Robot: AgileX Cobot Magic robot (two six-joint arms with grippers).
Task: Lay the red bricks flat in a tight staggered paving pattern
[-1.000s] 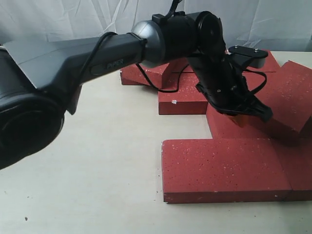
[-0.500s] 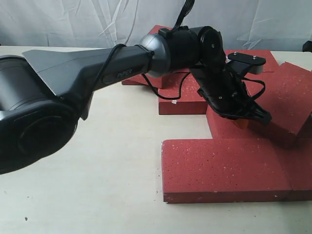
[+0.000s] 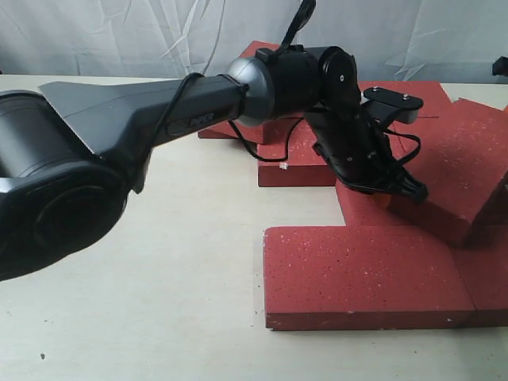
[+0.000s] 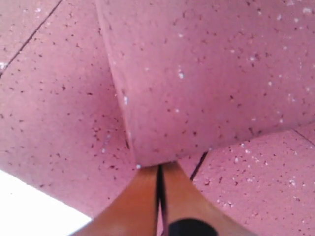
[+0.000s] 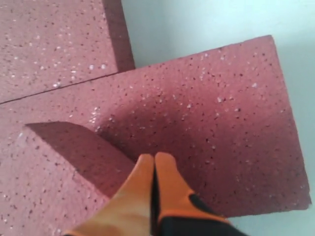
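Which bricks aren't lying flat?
The brick at the left gripper's tips, on the right of the exterior view: it sits tilted on top of its neighbours; the back-left one, behind the arm, is tilted too; the rest lie flat.

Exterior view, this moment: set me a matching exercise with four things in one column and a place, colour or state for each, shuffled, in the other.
Things:
1. left hand
2. front brick
3. right-side brick
4. backdrop cloth

Descriptions:
A. white and wrinkled
B. lying flat, nearest the camera
C. shut, tip at a brick's corner
D. tilted, resting over its neighbours

Pairs: 1-C; 2-B; 3-D; 4-A
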